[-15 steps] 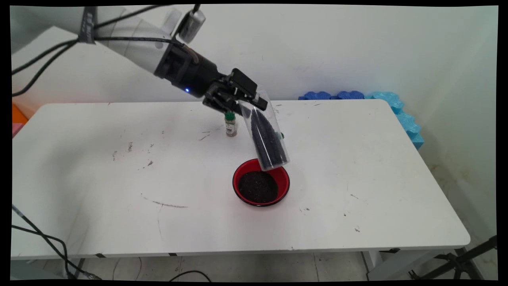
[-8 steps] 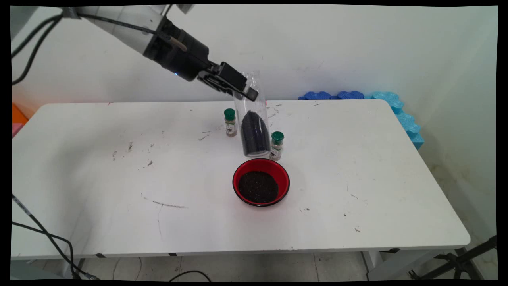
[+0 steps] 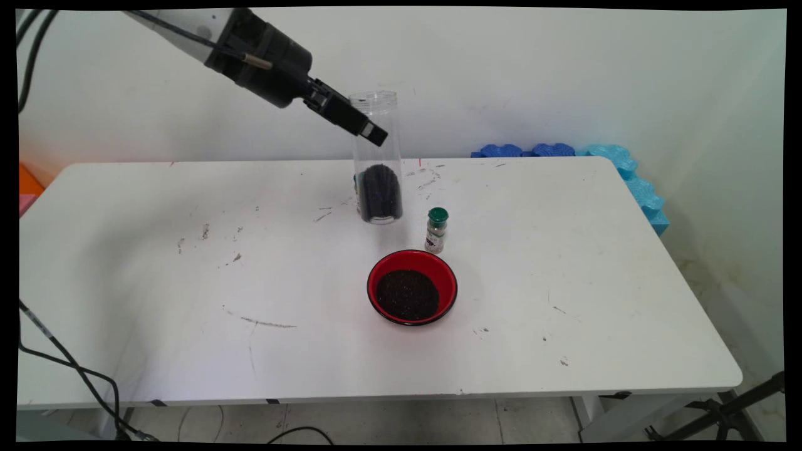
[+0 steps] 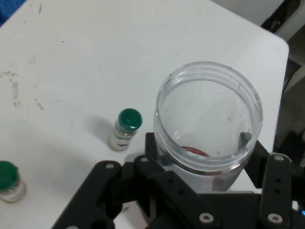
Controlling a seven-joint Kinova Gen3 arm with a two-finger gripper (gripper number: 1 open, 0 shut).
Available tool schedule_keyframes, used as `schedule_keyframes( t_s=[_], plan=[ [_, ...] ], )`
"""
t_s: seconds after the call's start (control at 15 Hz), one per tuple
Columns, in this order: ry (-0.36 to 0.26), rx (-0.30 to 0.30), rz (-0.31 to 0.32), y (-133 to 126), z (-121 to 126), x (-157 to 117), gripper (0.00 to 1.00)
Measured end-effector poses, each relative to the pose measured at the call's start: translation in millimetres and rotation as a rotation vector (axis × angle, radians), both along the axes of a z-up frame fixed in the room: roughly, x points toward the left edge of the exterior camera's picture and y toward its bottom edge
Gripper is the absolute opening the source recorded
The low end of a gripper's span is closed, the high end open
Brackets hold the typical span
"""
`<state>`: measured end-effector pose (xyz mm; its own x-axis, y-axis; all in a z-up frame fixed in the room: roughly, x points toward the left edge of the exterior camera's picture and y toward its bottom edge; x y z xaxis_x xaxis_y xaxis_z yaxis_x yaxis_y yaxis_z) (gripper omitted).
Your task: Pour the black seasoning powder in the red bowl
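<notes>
My gripper [image 3: 369,128] is shut on a tall clear plastic jar [image 3: 376,156], held upright above the far middle of the table with dark grains filling its lower part. In the hand view the jar's open mouth [image 4: 208,119] sits between my fingers [image 4: 159,162]. A red bowl [image 3: 411,287] holding dark grains stands on the table in front of the jar. A small green-capped spice bottle [image 3: 436,230] stands just behind the bowl's right rim. A second green-capped bottle [image 4: 8,181] stands behind the jar and is mostly hidden in the main view.
The white table [image 3: 188,282] bears scuff marks on its left half. Blue foam pieces [image 3: 626,175] lie at the far right corner against the wall. Black cables [image 3: 69,376] hang at the near left edge.
The jar has swung from tilted over the bowl to upright, rising and moving back and left with the gripper. The grains have settled at its bottom. It now covers the left spice bottle.
</notes>
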<state>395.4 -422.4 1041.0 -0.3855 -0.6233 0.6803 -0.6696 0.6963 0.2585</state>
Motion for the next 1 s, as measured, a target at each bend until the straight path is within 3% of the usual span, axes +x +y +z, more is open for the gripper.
schedule_keyframes(
  t_s=[0.6, 1.0],
  plan=[
    [-0.129, -0.208, -0.138, 25, -5, 13, 0.00],
    [-0.180, -0.281, -0.168, 35, -14, 22, 0.00]
  ],
)
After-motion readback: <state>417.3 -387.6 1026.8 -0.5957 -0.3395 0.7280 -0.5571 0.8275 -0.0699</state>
